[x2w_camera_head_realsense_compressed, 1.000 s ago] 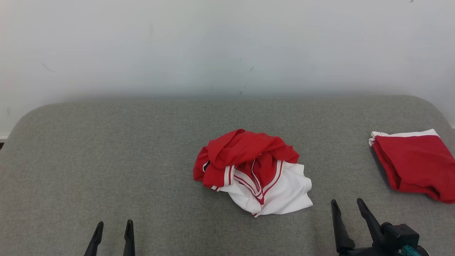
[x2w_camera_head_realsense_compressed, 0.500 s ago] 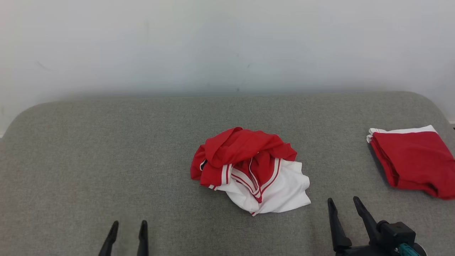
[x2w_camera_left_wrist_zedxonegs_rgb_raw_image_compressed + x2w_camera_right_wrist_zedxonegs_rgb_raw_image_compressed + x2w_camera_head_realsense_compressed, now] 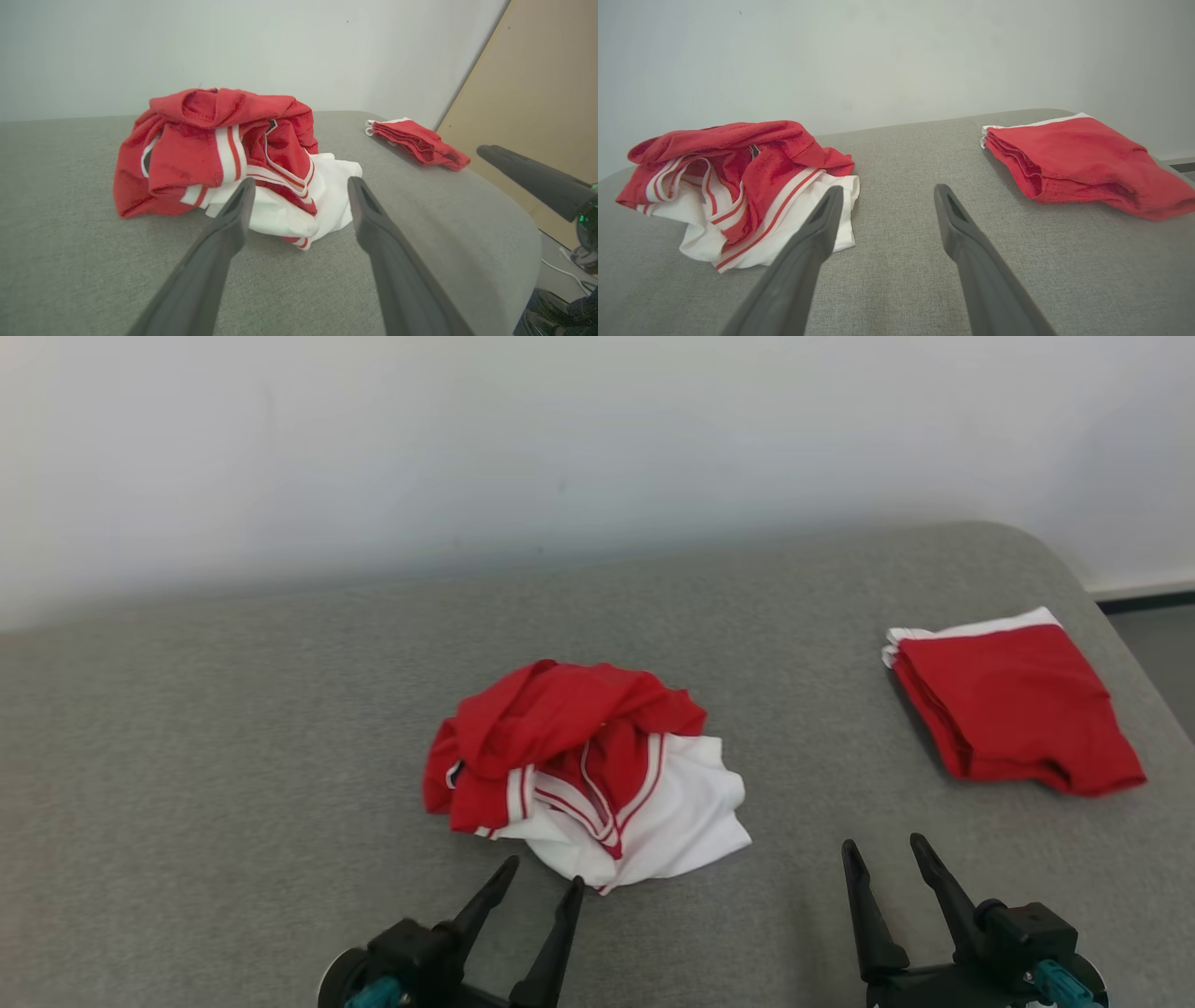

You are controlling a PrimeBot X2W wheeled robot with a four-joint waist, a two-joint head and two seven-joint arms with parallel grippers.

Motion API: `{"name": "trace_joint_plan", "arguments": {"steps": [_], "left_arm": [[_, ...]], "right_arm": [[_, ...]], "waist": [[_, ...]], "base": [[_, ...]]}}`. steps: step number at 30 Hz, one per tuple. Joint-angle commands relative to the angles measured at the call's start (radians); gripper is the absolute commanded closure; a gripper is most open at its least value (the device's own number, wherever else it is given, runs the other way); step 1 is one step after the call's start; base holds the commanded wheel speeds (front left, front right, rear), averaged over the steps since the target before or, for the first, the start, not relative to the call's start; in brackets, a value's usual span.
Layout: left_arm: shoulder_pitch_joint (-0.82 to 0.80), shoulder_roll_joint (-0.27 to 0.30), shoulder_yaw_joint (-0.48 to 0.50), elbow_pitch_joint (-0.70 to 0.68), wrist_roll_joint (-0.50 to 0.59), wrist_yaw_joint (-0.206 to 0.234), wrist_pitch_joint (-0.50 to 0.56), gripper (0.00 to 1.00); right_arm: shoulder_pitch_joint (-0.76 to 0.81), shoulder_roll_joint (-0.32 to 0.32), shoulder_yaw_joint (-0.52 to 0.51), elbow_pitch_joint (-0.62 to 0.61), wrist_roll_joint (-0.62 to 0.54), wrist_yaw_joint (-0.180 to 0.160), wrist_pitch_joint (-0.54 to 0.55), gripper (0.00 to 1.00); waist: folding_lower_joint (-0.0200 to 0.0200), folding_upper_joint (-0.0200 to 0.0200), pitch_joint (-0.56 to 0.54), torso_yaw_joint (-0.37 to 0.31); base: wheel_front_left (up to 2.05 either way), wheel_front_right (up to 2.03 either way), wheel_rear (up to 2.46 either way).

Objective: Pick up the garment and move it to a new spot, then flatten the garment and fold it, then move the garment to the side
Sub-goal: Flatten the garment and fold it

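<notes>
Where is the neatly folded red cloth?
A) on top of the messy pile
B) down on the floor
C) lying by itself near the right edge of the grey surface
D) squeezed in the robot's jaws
C: the folded red garment lies flat near the right edge of the grey surface, well apart from the crumpled red and white garment.

left tool (image 3: 545,871) base: cut by bottom edge | crumpled garment (image 3: 579,770) inner folds: hidden
</notes>
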Motion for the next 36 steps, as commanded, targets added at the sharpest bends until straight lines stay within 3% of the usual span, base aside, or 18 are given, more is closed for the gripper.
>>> {"name": "trace_joint_plan", "arguments": {"steps": [1, 12, 25, 26, 27, 28, 29, 36], "left_arm": [[-0.029, -0.007, -0.005, 0.029, -0.03, 0.002, 0.01, 0.0], [-0.159, -0.054, 0.008, 0.242, -0.1, 0.025, 0.061, 0.0], [-0.222, -0.072, 0.003, 0.345, -0.098, 0.051, 0.039, 0.0], [-0.23, -0.074, 0.0, 0.349, -0.094, 0.052, 0.036, 0.12], [-0.235, -0.076, -0.003, 0.354, -0.094, 0.051, 0.034, 0.49], [-0.242, -0.077, -0.011, 0.361, -0.09, 0.049, 0.035, 0.78], [-0.248, -0.079, -0.016, 0.367, -0.088, 0.048, 0.036, 1.0], [-0.301, -0.091, -0.037, 0.36, -0.101, 0.036, 0.024, 1.0]], "right_arm": [[-0.009, 0.0, -0.001, 0.005, 0.002, -0.002, -0.004, 0.0], [-0.019, 0.0, 0.003, 0.013, 0.012, -0.002, -0.02, 0.0], [-0.033, 0.0, 0.013, 0.037, 0.013, -0.002, -0.03, 0.0], [-0.03, 0.0, 0.012, 0.035, 0.013, -0.002, -0.03, 0.0], [-0.028, 0.0, 0.012, 0.033, 0.013, -0.002, -0.029, 0.0], [-0.03, 0.0, 0.013, 0.036, 0.012, -0.002, -0.028, 0.0], [-0.031, 0.0, 0.014, 0.04, 0.012, -0.002, -0.028, 0.0], [-0.043, 0.0, 0.012, 0.057, 0.014, -0.002, -0.039, 0.0]], "waist": [[0.0, 0.0, 0.047, -0.066], [0.0, 0.0, 0.09, -0.164], [0.0, 0.0, 0.087, -0.148], [0.0, 0.0, 0.085, -0.144], [0.0, 0.0, 0.084, -0.141], [0.0, 0.0, 0.082, -0.138], [0.0, 0.0, 0.08, -0.136], [0.0, 0.0, 0.073, -0.123]], "base": [[0.0, 0.0, 0.0], [0.0, 0.0, 0.0], [0.0, 0.0, 0.0], [0.0, 0.0, 0.0], [0.0, 0.0, 0.0], [0.0, 0.0, 0.0], [0.0, 0.0, 0.0], [0.0, 0.0, 0.0]]}}
